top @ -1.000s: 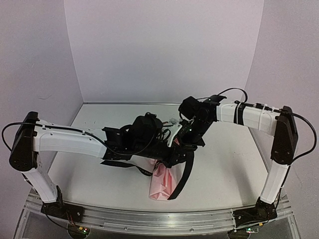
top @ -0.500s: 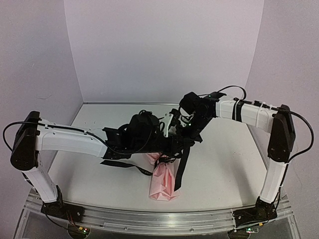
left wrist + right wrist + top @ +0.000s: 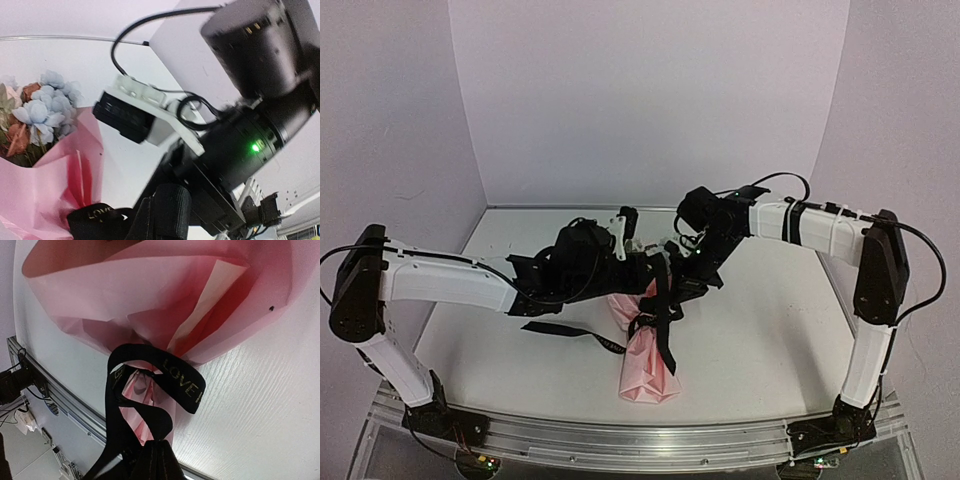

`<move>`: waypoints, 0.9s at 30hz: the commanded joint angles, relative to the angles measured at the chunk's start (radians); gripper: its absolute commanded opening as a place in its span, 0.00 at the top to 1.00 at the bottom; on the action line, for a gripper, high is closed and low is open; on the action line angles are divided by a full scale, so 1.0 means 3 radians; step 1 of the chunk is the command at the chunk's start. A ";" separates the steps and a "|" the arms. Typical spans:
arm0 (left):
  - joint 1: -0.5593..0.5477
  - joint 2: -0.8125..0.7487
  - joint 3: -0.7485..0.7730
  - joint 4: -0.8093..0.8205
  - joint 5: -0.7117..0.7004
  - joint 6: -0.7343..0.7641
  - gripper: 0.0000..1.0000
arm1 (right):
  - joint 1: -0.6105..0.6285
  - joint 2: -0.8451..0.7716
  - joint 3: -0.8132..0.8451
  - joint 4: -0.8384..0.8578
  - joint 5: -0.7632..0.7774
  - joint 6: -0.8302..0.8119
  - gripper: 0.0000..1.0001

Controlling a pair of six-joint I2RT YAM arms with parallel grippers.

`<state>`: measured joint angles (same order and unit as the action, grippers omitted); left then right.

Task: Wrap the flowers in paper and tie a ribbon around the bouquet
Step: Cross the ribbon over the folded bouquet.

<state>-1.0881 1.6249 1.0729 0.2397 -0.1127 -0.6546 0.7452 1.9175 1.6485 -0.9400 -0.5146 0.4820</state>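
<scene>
Top external view, starting nearest the arm bases: the bouquet [image 3: 645, 365] lies on the flat white table [image 3: 770, 340]. The lower end of its wrap of thin pale pink wrapping paper [image 3: 642, 382] points toward the near edge, and the mouth points toward the back wall. The long, narrow black fabric ribbon [image 3: 666, 312] with gold lettering is looped around the wrap where the paper is cinched narrow. One tail lies flat on the table to the left of the wrap. Another strand rises from the cinched point to my two pincers, which stand close together just above the mouth of the wrap.

My left pincer [image 3: 656, 272] is closed. The left wrist view shows a black ribbon strand at its tips, so I read it as gripping the ribbon. My right pincer [image 3: 156, 460] is closed and grips the ribbon. In the right wrist view the strands converge between its fingers, directly under a loop lettered "LOVE" that circles the gathered paper.

Farther back, in the left wrist view, are the flowers [image 3: 40, 107], a small bunch of pale blue and rust-red blooms with green leaves. They sit inside the mouth of the paper, at the end of the bouquet away from the arm bases.
</scene>
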 commanded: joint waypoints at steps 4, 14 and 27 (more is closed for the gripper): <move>0.0077 -0.0093 0.0111 0.0273 -0.0198 -0.0184 1.00 | 0.0009 0.0096 0.0204 -0.0118 -0.0172 -0.0052 1.00; -0.0038 -0.0347 -0.0636 0.0205 -0.0234 -0.0249 1.00 | -0.0024 0.0155 0.0333 -0.0308 -0.0262 -0.0136 1.00; -0.0319 -0.0192 -0.0167 -0.0252 0.0553 0.0496 1.00 | -0.0037 0.0208 0.0545 -0.0396 -0.0242 -0.0109 1.00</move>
<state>-1.1698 1.5748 0.8871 0.1561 -0.0532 -0.6198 0.7399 1.9629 1.7522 -1.0346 -0.5812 0.4534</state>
